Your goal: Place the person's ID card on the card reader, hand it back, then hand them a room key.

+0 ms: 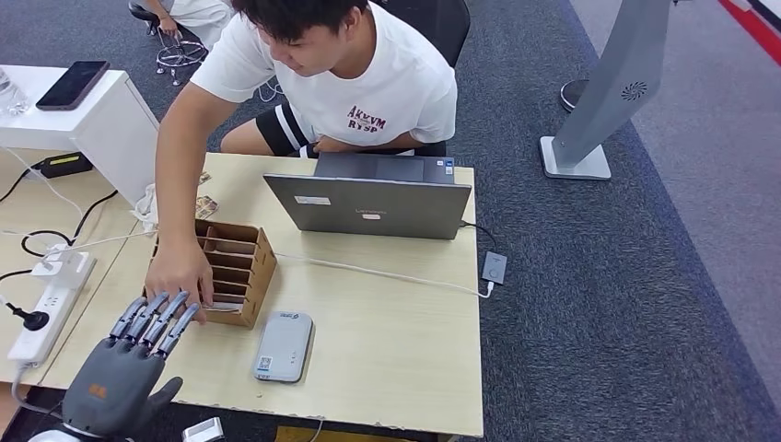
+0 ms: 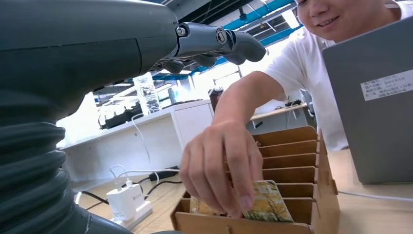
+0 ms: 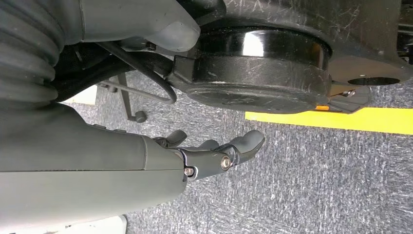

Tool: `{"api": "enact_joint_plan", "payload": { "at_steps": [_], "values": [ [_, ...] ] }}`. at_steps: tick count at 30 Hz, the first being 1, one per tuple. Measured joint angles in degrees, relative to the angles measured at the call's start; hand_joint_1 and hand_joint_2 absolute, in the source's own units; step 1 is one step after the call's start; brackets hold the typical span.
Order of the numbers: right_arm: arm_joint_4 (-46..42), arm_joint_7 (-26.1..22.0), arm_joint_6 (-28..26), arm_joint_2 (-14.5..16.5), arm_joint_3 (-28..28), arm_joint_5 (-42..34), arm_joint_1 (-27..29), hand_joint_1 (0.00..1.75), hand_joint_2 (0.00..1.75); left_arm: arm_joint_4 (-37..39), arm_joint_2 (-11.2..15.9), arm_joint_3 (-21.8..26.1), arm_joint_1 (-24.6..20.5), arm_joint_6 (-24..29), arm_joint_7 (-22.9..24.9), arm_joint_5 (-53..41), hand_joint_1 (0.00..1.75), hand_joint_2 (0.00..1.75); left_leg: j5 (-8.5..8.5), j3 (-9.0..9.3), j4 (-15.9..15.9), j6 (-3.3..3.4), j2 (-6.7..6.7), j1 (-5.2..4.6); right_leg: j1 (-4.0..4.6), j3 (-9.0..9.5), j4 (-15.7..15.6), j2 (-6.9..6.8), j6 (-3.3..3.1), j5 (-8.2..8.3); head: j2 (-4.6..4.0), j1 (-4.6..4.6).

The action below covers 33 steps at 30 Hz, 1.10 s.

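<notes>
My left hand (image 1: 129, 354) hovers open over the desk's front left corner, fingers stretched toward the wooden slotted card box (image 1: 241, 272). It holds nothing. A person's hand (image 1: 180, 269) reaches into the box's nearest slot and pinches a picture-printed card (image 2: 267, 202) there, just ahead of my fingertips (image 2: 234, 44). The grey card reader (image 1: 284, 345) lies flat on the desk right of the box, with nothing on it. My right hand (image 3: 214, 153) hangs beside my body above the carpet, fingers loosely extended and empty.
An open laptop (image 1: 373, 204) stands behind the box, with a white cable running to a small adapter (image 1: 494, 267) at the desk's right edge. A power strip (image 1: 51, 299) and cables lie on the left. The person sits close behind the desk.
</notes>
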Motion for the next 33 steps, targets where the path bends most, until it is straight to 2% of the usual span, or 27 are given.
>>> {"api": "enact_joint_plan", "payload": {
  "at_steps": [4,10,33],
  "values": [
    [0.8,-0.6,0.5,0.0,-0.6,1.3,-0.7,0.00,1.75,4.1,-2.7,-0.9,-4.3,-0.9,-2.2,0.0,0.00,1.75,0.02,-0.01,0.0,0.02,-0.06,0.00,0.00,0.02,0.0,-0.04,0.00,0.01,0.00,0.02],
    [1.4,-1.0,1.0,0.0,-1.0,2.1,-1.0,0.00,1.75,7.2,-5.1,-1.3,-7.1,-2.2,-3.9,0.2,0.00,1.75,0.02,-0.03,0.0,0.02,-0.04,0.00,0.00,0.02,0.0,0.00,0.00,0.03,0.00,0.05],
    [1.6,-1.0,3.1,0.0,-1.8,4.2,-1.0,0.00,1.75,15.2,-8.1,-0.2,-12.8,-5.9,-5.5,2.4,0.00,1.75,0.02,-0.03,0.0,0.02,-0.03,0.00,0.00,0.00,0.0,0.01,0.00,0.02,-0.01,0.04]
  ]
}}
